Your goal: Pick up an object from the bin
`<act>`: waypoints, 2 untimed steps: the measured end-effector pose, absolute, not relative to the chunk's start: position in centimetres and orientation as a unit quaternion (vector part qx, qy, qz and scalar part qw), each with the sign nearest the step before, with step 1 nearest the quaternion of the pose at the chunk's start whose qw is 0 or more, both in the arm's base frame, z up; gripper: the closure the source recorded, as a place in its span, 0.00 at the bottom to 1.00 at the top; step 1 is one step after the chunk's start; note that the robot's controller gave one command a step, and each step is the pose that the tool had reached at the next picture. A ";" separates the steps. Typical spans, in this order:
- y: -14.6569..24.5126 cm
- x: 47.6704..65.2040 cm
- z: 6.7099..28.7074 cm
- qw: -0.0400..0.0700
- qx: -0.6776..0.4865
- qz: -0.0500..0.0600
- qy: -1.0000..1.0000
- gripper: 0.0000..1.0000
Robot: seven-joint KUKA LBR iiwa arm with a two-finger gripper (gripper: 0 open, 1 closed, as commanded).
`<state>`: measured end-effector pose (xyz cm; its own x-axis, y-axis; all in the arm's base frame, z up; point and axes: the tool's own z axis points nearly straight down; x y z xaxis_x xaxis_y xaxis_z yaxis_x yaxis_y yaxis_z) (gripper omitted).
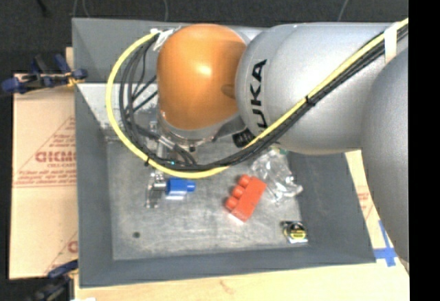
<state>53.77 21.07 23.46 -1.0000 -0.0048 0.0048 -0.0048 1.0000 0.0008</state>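
Blue and boxy, 1 small block [181, 187] is lying left of centre in the bin [199, 229], just right of the gripper [157, 191]; how wide the jaws are standing cannot be told. Sitting further right are 1 red studded brick [245, 198], 1 clear crumpled plastic piece [276, 176] and 1 small black-and-yellow item [295, 231].

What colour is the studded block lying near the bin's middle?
The block is orange-red, seen best in the camera view.
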 end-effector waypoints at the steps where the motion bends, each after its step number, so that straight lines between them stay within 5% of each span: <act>1: 15.1 59.5 12.0 0.001 0.173 0.001 -0.985 0.00; 2: 10.6 59.1 7.5 -0.004 0.016 -0.003 -1.000 0.00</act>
